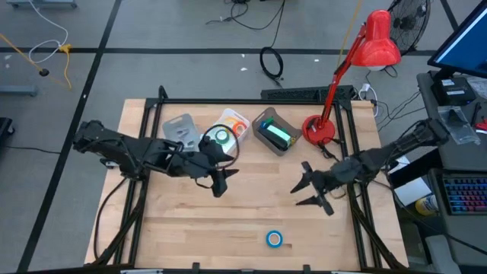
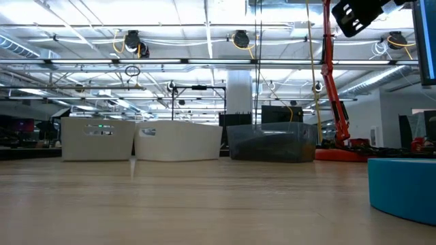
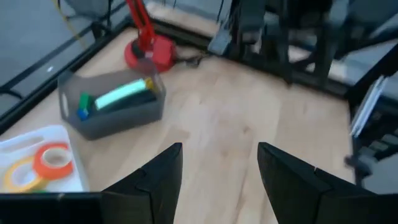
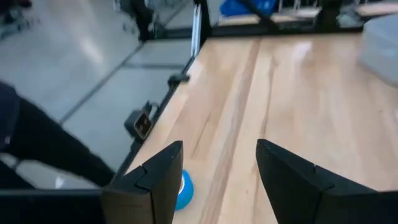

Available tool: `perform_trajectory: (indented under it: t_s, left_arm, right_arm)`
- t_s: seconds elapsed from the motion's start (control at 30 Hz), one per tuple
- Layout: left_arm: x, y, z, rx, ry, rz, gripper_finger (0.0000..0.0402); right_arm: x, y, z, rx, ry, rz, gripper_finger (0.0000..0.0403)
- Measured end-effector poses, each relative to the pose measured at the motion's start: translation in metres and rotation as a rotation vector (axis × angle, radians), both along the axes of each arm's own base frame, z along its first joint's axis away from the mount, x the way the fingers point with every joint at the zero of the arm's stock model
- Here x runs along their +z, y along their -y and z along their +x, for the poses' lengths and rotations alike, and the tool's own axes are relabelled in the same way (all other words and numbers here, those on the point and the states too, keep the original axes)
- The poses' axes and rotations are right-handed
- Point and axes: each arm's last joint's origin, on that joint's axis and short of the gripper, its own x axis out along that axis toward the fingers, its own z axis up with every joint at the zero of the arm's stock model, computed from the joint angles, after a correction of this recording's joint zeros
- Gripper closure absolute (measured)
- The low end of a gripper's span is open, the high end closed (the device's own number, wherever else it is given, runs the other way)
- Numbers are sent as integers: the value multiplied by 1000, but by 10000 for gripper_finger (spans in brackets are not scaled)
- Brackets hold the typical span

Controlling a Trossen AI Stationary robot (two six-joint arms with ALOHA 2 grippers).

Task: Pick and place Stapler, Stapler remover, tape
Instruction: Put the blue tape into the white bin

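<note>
Both arms raised, jaws apart.

I have the left gripper (image 1: 221,183) just in front of three bins (side by side along the table's back). The right gripper (image 1: 308,191) sits well to its right; one tape roll (image 1: 274,240) lies forward, between them.

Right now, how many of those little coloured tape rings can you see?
4: a blue tape ring alone on the wooden table near its front edge, and orange, yellow and green tape rings together in the white tray. Others may be hidden.
</note>
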Motion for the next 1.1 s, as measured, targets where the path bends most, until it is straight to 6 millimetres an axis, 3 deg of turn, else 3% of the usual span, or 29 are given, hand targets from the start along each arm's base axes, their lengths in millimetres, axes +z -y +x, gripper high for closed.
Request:
perform_trajectory:
  t_s: [0.2, 0.43, 0.7, 0.93, 1.1]
  left_arm:
    - [-25, -2, -14, -94, 88, -42, 190]
    - [-66, -11, -51, -175, 153, -96, 190]
    - [-95, -16, -90, -206, 191, -142, 190]
    - [-107, -14, -111, -246, 196, -151, 190]
    - [-111, -12, -116, -269, 184, -144, 190]
  right_arm:
    - [-11, -28, 23, 36, -122, -54, 207]
    - [-29, -56, 63, 24, -272, -63, 207]
    - [-46, -77, 100, -18, -471, -43, 207]
    - [-68, -98, 109, -64, -686, 38, 207]
    - [-84, -109, 109, -113, -776, 99, 207]
